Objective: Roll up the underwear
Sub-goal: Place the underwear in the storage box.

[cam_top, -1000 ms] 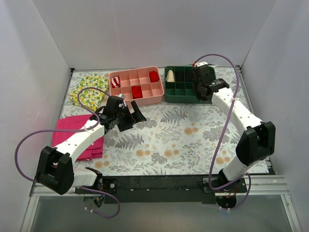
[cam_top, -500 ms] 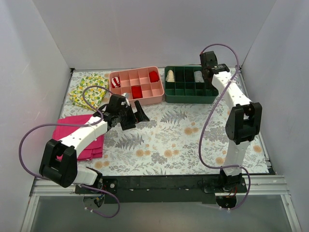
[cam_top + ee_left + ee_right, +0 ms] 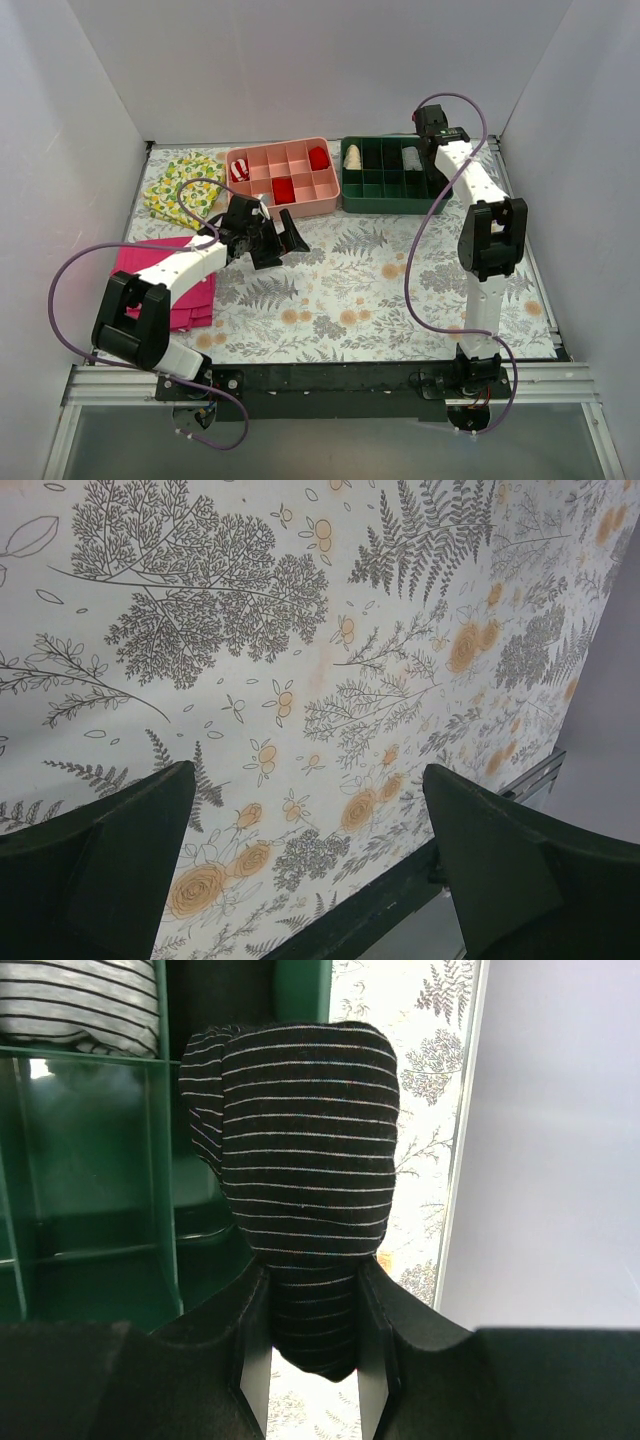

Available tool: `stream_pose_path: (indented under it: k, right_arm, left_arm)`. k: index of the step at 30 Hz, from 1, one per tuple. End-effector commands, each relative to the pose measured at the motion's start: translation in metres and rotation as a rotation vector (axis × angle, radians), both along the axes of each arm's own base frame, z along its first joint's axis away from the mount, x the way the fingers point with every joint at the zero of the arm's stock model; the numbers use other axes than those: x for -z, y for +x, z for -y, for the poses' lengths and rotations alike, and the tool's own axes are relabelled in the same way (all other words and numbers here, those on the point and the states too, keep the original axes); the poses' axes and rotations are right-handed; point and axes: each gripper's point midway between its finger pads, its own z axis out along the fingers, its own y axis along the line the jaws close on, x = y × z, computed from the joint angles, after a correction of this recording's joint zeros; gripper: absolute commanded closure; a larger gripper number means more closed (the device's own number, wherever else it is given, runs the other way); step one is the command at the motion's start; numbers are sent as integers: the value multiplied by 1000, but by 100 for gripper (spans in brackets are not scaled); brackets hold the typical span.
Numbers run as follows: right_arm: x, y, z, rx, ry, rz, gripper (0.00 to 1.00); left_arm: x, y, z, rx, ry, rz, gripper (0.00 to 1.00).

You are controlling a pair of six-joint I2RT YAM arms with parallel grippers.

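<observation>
right wrist view: right gripper (image 3: 312,1295) pinches the near end of the black thin-striped rolled fabric underwear (image 3: 300,1140); a slack grip could unroll it. left gripper (image 3: 308,810) gapes empty.

The left arm (image 3: 185,265) and right arm (image 3: 470,180) are white tubes with blocky black joints, each trailing a looping purple cable (image 3: 55,290).

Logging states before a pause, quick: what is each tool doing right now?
Left tool: open, nothing between its fingers.
Right tool: closed on the striped black underwear.
</observation>
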Motion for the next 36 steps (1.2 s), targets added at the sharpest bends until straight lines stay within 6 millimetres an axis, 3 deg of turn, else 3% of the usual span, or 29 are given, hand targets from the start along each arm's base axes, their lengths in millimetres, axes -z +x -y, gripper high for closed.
stream_pose_path:
  k: [1,27,36]
  right_arm:
    - [-4,-1,11,5,-22,-3,99]
    - [68,2,-4,-20,41,-129,99]
    - [88,-13,6,53,56,-121,99]
  left_arm:
    - [-6,7,2,27,-25,33,2]
    - [5,9,-5,5,-28,-14,2]
    - [7,7,-8,-11,-20,-25,2]
